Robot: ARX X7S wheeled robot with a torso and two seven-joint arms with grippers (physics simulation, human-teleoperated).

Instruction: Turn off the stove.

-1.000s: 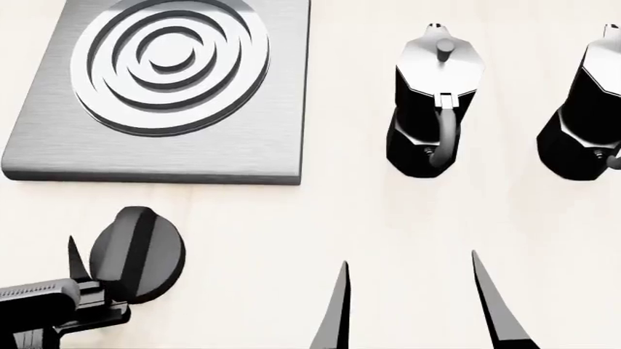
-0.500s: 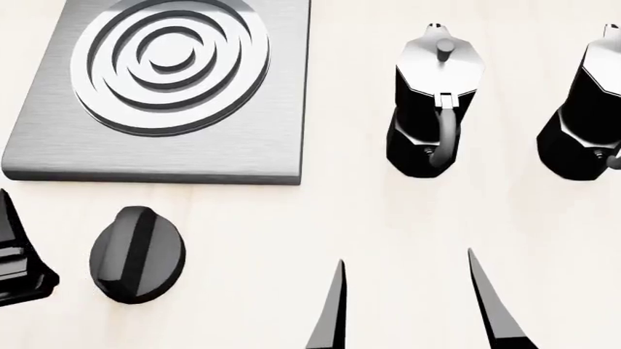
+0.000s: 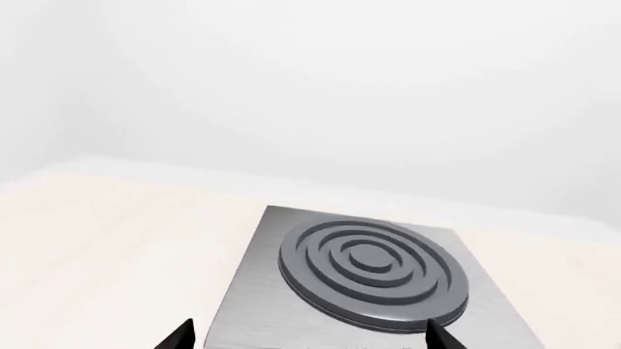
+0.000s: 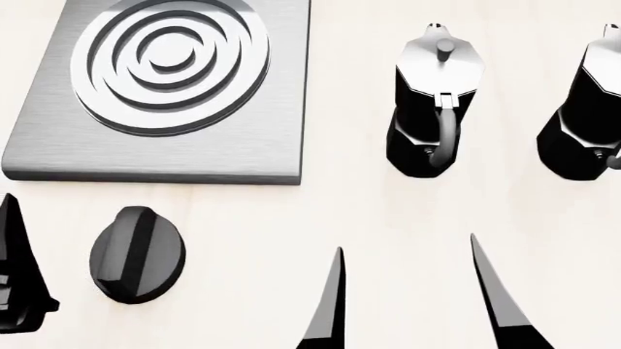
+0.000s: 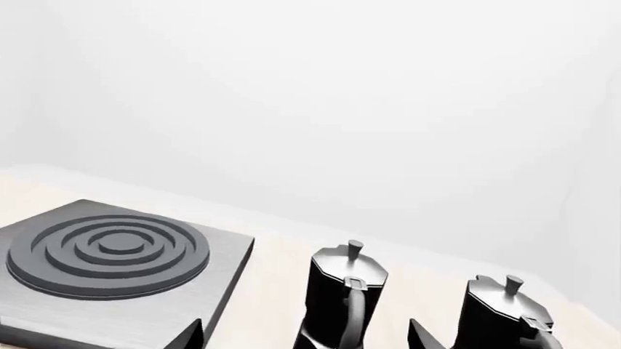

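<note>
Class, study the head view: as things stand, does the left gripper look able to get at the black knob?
Probably yes. The left gripper hangs in the air, higher than the knob on bare table, with nothing between them. The stove and moka pots lie farther off, out of the way.

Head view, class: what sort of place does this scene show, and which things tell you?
Probably a simulated kitchen counter: a flat brushed-grey metal stove slab with a ringed burner, its separate black ridged knob, and two black-and-silver moka pots on a pale wooden surface.
</note>
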